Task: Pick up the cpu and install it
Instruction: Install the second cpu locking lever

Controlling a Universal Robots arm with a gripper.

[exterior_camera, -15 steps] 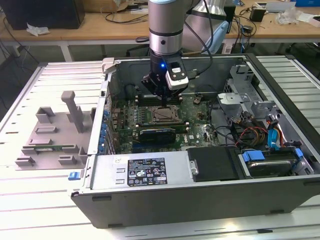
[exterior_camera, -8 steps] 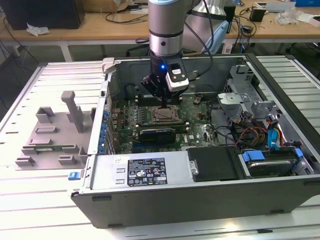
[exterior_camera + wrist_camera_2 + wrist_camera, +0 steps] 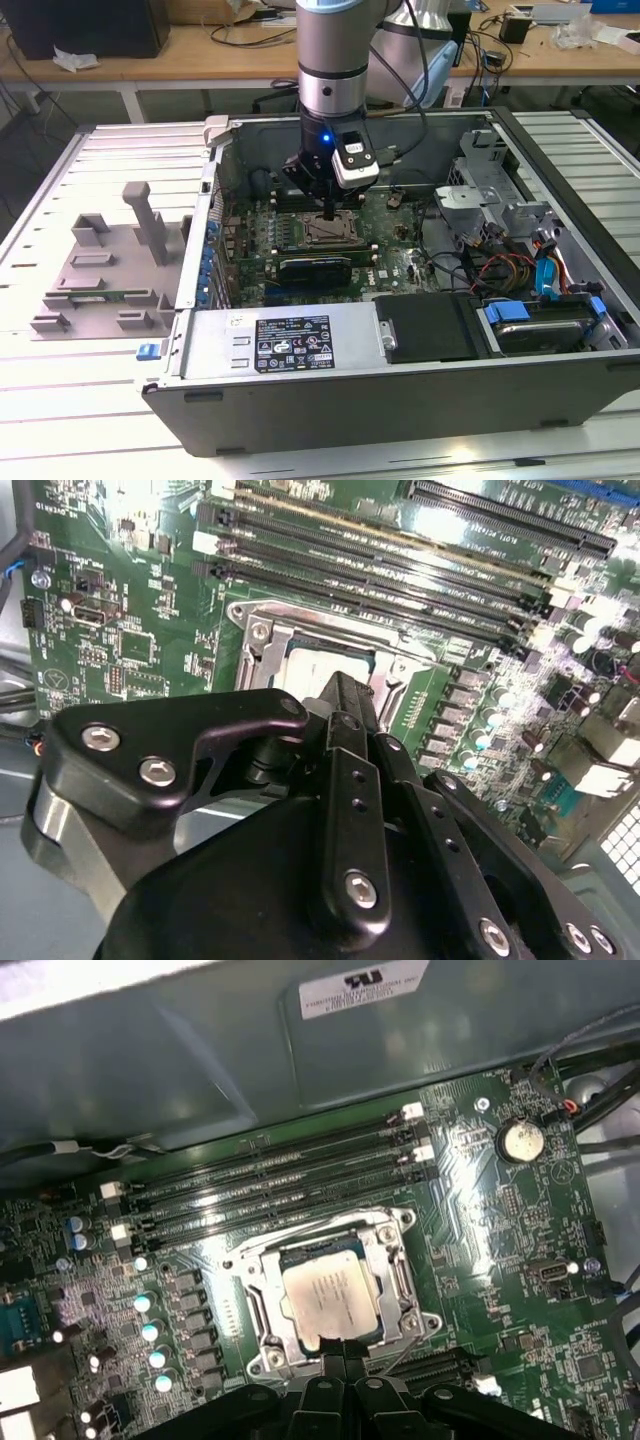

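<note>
The open computer case [image 3: 400, 400] is lying on its side on the slatted table [image 3: 60, 420], and inside it the green motherboard [image 3: 400, 250] is taking up most of the floor, with a black drive bay [image 3: 430, 325] and a tangle of cables [image 3: 500, 270] sitting toward the exterior view's right. The metal-framed socket [image 3: 400, 1280] on that board is holding the cpu [image 3: 325, 1295], which is lying flat in the frame with its silvery top facing up. Being square, it is showing no long axis (its edges are running in line with the socket frame and roughly parallel to the memory slots [image 3: 280, 1185] beside it). In the second wrist view the cpu [image 3: 310, 670] is peeking out just past the fingers, seated in the same frame.

The gripper [image 3: 330, 212] is hanging straight down from the arm, directly over the socket. Its fingertips are drawn together to a narrow point at the chip's near edge, with nothing between them; whether they are touching the metal top I cannot tell. A grey plastic fixture [image 3: 110, 265] is resting on the table outside the case, toward the exterior view's left
</note>
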